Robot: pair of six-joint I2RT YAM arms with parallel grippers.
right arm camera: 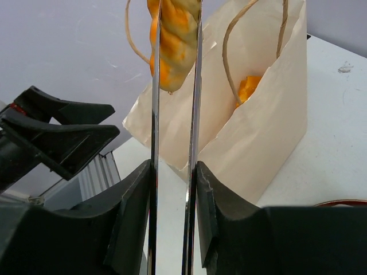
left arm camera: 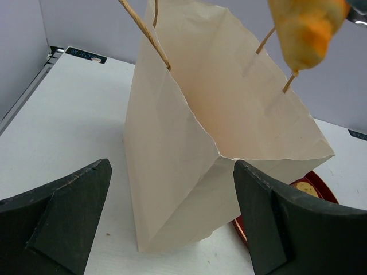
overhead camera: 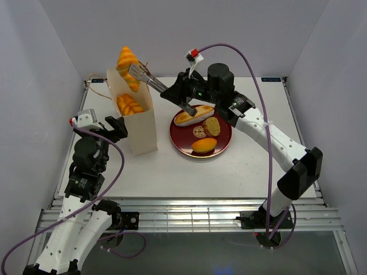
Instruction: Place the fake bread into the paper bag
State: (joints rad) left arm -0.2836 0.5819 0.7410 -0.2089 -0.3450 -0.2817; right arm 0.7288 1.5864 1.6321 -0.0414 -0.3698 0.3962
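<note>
- A glossy golden-orange twisted toy pastry (overhead camera: 125, 59) hangs in the air just above the open mouth of the bag, pinched across its lower middle.
- It looks light and hollow, probably stiff plastic. Its shiny skin seems likely to slip on smooth metal, so the ridges of the twist are the best place to grip.
- Silver metal tongs (overhead camera: 153, 82) hold it, their two thin blades pressed against its opposite sides.
- The right gripper (right arm camera: 174, 172) is squeezed onto the tongs' handles, one black finger against each blade.
- Below stands the tall cream-beige paper bag (overhead camera: 142, 129), upright, its brown string handles splayed outward. A second orange ridged pastry (overhead camera: 129, 104) already lies inside.
- The bag's thin paper looks light and easy to tip or crumple, so a nudge from the tongs could shift it.
- The left gripper (left arm camera: 172, 169) faces the bag's near corner with its fingers spread wide, holding nothing. Whether it touches the paper cannot be told.
- To the bag's right, just beside it, sits a dark red round plate (overhead camera: 223, 140).
- It carries a long cream-striped roll (overhead camera: 194, 117), a speckled oval slice (overhead camera: 212, 125), a stamped flat slab (overhead camera: 199, 133) and an orange oval bun (overhead camera: 204, 145).
- Everything rests on a white table (overhead camera: 172, 172).
</note>
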